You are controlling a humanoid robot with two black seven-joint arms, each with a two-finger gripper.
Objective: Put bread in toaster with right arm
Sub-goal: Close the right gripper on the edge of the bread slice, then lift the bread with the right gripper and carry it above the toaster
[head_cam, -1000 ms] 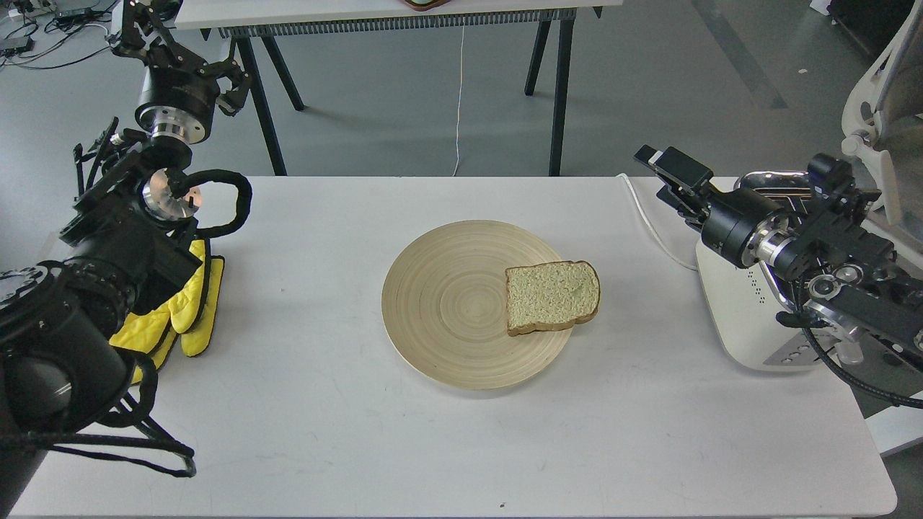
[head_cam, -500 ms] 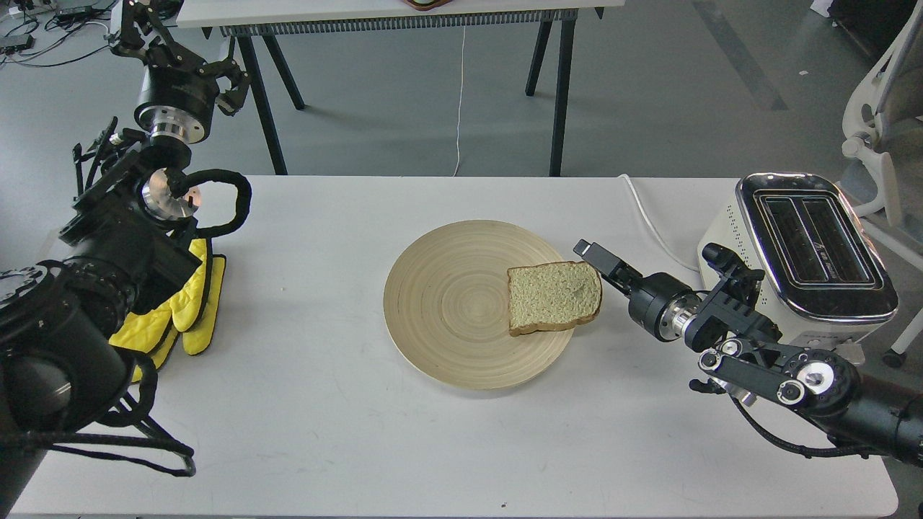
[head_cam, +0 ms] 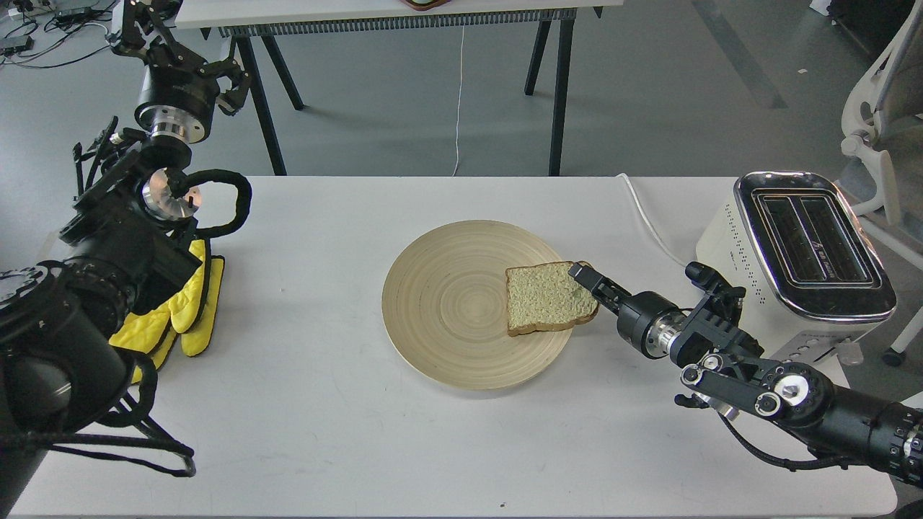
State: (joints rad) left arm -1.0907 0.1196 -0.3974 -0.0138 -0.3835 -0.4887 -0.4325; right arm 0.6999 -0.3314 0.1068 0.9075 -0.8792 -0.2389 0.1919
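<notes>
In the head view, the bread (head_cam: 551,298) lies flat on the right-hand part of a round wooden plate (head_cam: 447,317), its rounded crust edge hanging over the plate's rim toward the right. The plate sits near the middle of the white worktop (head_cam: 324,418).

The right arm (head_cam: 757,367) reaches in from the lower right, stretched low over the worktop toward the slice. Its tool (head_cam: 585,277) is at the bread's upper right corner, with the tip over or against the crust; the fingers show as one dark shape there, so whether it is released or clenched on the bread cannot be told.

The toaster (head_cam: 800,267) stands at the right edge of the worktop, well apart from the bread, with both slots of its chrome top facing up. A white cord (head_cam: 649,220) runs from it toward the far edge.

The left arm (head_cam: 122,238) rises along the left side, its tool (head_cam: 140,21) held high beyond the worktop's far left corner; its fingers are spread wide open and hold nothing. Yellow gloves (head_cam: 184,303) lie beside that arm.
</notes>
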